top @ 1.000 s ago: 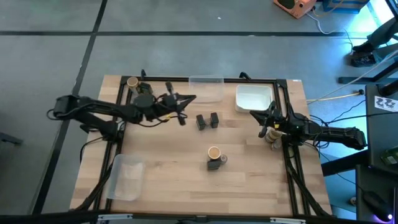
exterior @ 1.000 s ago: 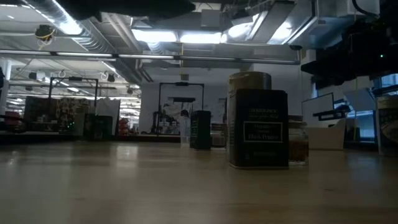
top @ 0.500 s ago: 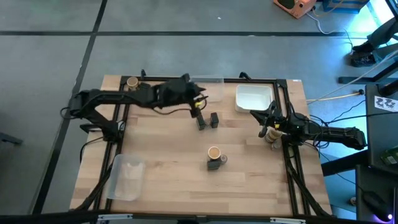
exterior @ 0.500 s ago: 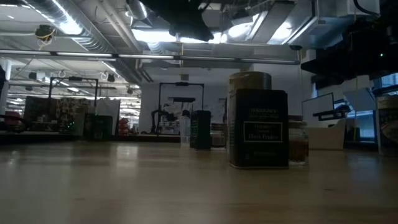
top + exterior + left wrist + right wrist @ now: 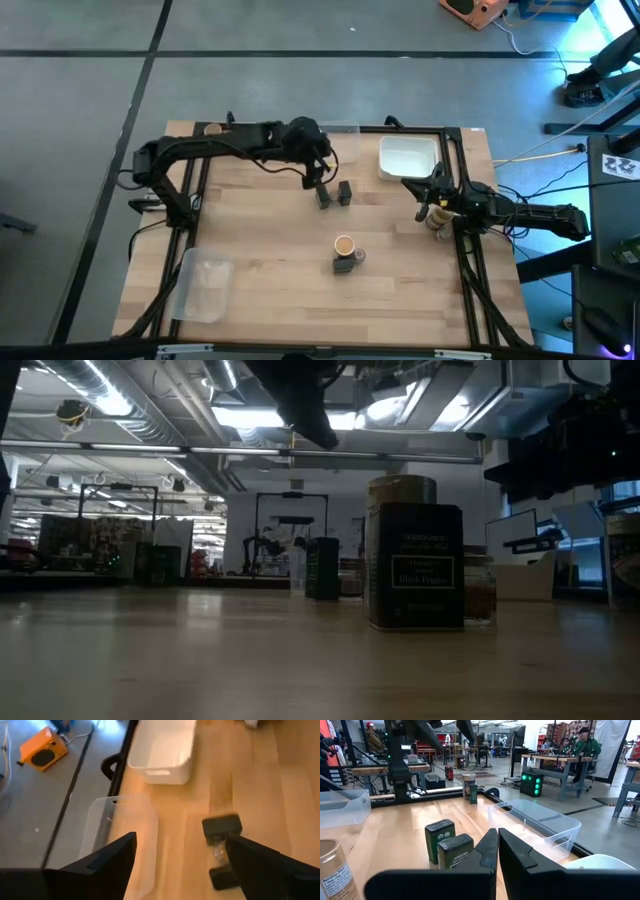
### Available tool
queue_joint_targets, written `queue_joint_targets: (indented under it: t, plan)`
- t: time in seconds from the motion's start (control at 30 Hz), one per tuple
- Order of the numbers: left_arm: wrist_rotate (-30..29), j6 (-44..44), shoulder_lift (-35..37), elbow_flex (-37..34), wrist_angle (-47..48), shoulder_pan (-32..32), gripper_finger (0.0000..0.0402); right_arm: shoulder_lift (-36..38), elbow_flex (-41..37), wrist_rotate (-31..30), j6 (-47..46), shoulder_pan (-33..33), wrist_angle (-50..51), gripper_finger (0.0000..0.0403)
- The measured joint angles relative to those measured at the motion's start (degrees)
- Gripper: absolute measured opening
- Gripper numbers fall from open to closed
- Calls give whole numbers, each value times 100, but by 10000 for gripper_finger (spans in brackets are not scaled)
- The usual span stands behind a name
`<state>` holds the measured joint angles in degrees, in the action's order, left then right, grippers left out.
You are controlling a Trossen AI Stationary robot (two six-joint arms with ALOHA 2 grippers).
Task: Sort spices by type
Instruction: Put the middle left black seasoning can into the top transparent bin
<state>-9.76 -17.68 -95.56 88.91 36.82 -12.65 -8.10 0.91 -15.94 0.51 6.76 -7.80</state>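
Two dark boxy jars (image 5: 323, 196) (image 5: 345, 191) stand side by side on the table's far middle; they also show in the left wrist view (image 5: 222, 827) (image 5: 222, 875). My left gripper (image 5: 318, 176) (image 5: 181, 851) hovers open above them, touching nothing. Nearer the middle stand a tan-topped jar (image 5: 343, 245), a dark jar (image 5: 415, 565) and a tiny jar (image 5: 478, 590). Another tan-topped jar (image 5: 212, 129) is at the far left corner. My right gripper (image 5: 430, 197) (image 5: 493, 855) waits shut at the right, with a tan jar (image 5: 437, 219) beside it.
A white tray (image 5: 408, 158) sits at the far right, and a clear plastic tray (image 5: 333, 140) lies at the far edge behind the left gripper. A second clear tray (image 5: 204, 285) lies at the near left. Bare wood stretches along the near side.
My left gripper has swung from left of the two dark jars toward the table's right, and now stands over them. The arm has stretched along the far edge, and its dark shape now reaches lower at the top of the low view. The jars have stayed put.
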Motion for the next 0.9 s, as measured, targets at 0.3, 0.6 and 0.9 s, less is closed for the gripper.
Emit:
queue_joint_targets:
  t: [0.3,0.6,0.9]
  plan:
    - [285,-786,-264,-32,303,220,296,0,5,-6,3,0,66,17]
    - [369,-1729,-895,-36,665,513,296,2,9,-11,9,0,80,17]
    - [337,-2462,-1323,-36,773,577,296,2,15,-11,9,0,167,17]
